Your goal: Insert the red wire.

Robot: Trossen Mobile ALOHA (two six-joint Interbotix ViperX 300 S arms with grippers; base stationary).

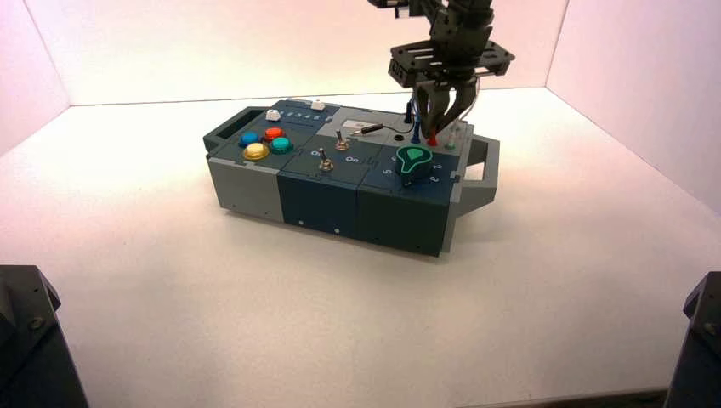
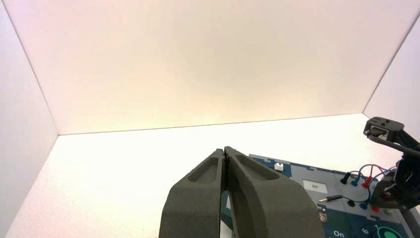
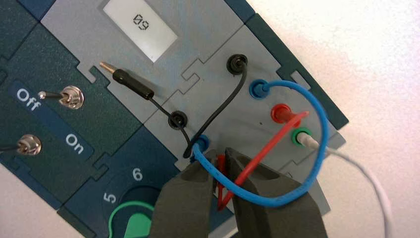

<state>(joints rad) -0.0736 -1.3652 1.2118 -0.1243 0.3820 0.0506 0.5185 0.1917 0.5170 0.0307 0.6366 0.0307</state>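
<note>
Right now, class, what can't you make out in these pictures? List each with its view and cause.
- Whether the red plug is seated: right wrist view, the right gripper hides its socket.
- The far end of the white cable: right wrist view, cut off by the edge.
- The yellow button: left wrist view, behind the left gripper.

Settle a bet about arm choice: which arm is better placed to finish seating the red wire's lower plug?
Right, I'd say. The right gripper is already over the box's right part, its open jaws around the red plug. The left gripper waits shut, well away from the plugs.
</note>
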